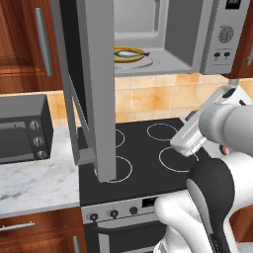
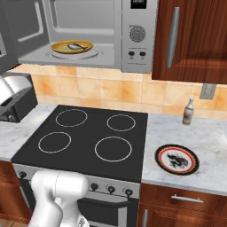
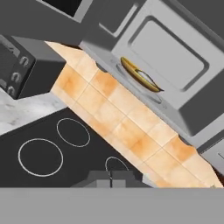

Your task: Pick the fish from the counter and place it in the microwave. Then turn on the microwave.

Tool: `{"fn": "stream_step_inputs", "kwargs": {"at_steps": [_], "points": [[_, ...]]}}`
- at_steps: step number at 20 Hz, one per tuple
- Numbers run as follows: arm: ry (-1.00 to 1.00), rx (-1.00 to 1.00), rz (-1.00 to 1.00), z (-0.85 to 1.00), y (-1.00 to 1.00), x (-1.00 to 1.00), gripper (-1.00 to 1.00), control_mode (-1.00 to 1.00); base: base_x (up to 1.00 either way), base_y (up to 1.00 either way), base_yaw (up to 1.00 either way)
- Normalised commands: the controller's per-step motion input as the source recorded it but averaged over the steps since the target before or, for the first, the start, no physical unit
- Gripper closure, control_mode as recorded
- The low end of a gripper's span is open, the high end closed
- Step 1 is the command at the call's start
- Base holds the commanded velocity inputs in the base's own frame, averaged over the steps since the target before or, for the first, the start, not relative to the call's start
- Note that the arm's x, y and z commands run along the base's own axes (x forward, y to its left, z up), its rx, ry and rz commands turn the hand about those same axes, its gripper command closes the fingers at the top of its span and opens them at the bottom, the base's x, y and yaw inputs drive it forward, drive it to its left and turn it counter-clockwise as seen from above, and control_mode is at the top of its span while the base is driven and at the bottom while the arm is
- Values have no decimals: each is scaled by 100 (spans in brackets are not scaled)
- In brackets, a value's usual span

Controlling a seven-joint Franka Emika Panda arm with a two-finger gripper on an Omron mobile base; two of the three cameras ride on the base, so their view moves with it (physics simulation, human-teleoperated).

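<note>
Already the fish [image 2: 75, 45] lies inside the microwave [image 2: 133, 40], on a shallow yellow dish [image 2: 57, 48] that sits on the pale turntable ring; silvery-grey, slender, darker along the back, it lies lengthwise across the dish and well clear of the cavity walls. The microwave door [image 1: 96, 89] hangs wide open, a tall grey slab seen nearly edge-on in the left base view, so my judgement is that the placing step is done and the door has yet to be shut before the start control can serve. The hand [image 3: 111, 178] is empty with its fingertips together, the two dark tips touching at the bottom of the hand view, and it hangs above the black stovetop [image 2: 88, 133], apart from fish and door; closed tips would suit a push on the door or a button better than a grasp. Control strip [image 2: 138, 35]: brushed silver, one round dial above two small dark buttons, a dark display at top. The stovetop is glossy black glass with four thin white rings. The worktop [image 2: 204, 137] is white marble-look with grey veins and carries a red-rimmed plate [image 2: 176, 158] and a small bottle [image 2: 188, 111], probably glass, though it is too small to say. Backsplash: warm orange matt tiles. The toaster oven [image 1: 22, 131] is dark, boxy, three knobs.
</note>
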Motion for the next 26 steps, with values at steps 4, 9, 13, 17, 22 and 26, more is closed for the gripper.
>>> {"fn": "stream_step_inputs", "kwargs": {"at_steps": [4,9,13,17,22,26], "points": [[-14,0,0,0,10,-3,100,-100,0,0,0],[-18,0,0,0,4,0,100,-100,0,0,0],[-17,0,0,-2,5,0,100,-100,0,0,0],[-11,0,0,-30,8,0,100,-100,0,0,0],[-5,0,0,-49,4,5,100,-100,0,0,0],[-1,0,0,-51,0,10,100,-100,0,0,0]]}}
